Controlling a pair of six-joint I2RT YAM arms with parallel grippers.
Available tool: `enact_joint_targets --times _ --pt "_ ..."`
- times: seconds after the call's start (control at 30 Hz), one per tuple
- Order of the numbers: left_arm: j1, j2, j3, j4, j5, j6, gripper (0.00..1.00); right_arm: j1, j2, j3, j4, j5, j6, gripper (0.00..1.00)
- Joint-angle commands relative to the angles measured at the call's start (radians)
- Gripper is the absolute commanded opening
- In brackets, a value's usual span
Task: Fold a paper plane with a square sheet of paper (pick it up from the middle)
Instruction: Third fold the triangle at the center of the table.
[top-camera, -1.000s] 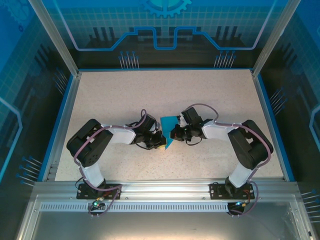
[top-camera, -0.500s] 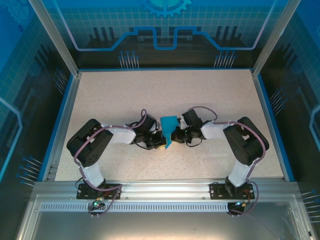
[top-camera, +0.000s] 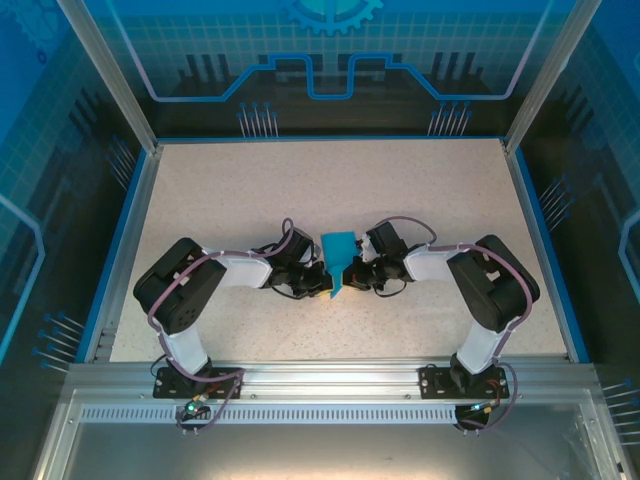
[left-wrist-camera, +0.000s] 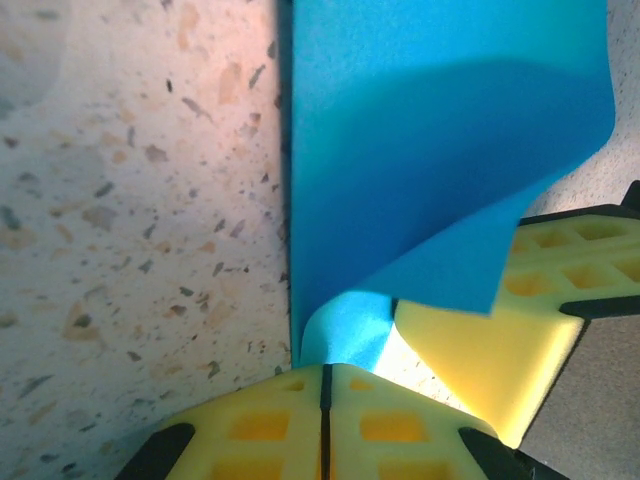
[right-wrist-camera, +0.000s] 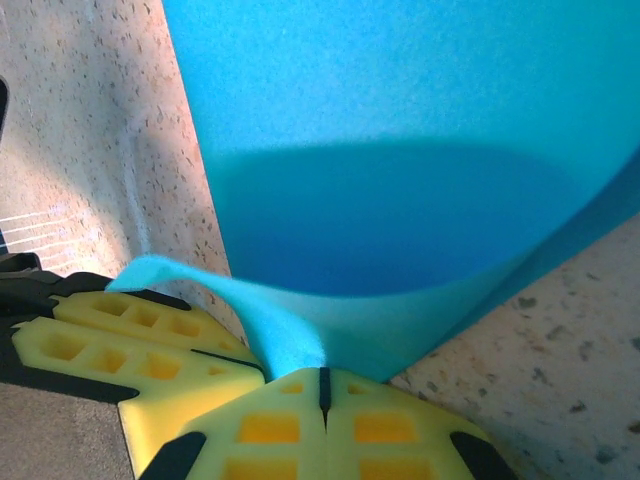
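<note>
Pinching the square sheet of paper (top-camera: 338, 250) at mid-desk (top-camera: 250, 190): left gripper (left-wrist-camera: 325, 370) and right gripper (right-wrist-camera: 322, 374), one clamped on each side. Paper light, limp, crease-prone; judged best held gently by the edges.

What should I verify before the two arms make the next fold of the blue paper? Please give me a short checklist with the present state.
1. Left jaws shut on the sheet of paper: ok.
2. Right jaws shut on the same sheet: ok.
3. Sheet free of tears where visible: ok.
4. Sheet flat enough to crease: not ok, it curves between the two grips.
5. Sheet lifted off the table: cannot tell.
6. Gap between the two pairs of jaws: cannot tell, they are very close.
</note>
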Motion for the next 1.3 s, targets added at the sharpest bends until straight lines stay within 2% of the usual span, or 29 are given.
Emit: enact_joint_targets --times 0.0,0.23,0.7,1.0,1.27 --pt "-0.017 0.040 -0.013 -0.114 -0.080 0.017 0.11 0.005 0.019 0.009 -0.029 -0.004 -0.004 0.00" --pt "-0.018 0.036 -0.011 -0.121 -0.083 0.020 0.11 -0.011 -0.047 0.034 -0.062 0.044 -0.022 0.00" --pt "-0.018 0.032 -0.012 -0.123 -0.083 0.022 0.11 -0.061 0.067 0.104 -0.139 0.097 -0.077 0.00" --pt "-0.018 0.028 -0.013 -0.125 -0.083 0.023 0.11 -0.093 0.009 0.130 -0.158 0.105 -0.084 0.00" --pt "-0.018 0.026 -0.017 -0.120 -0.082 0.023 0.11 -0.130 0.063 0.130 -0.139 0.094 -0.089 0.00"
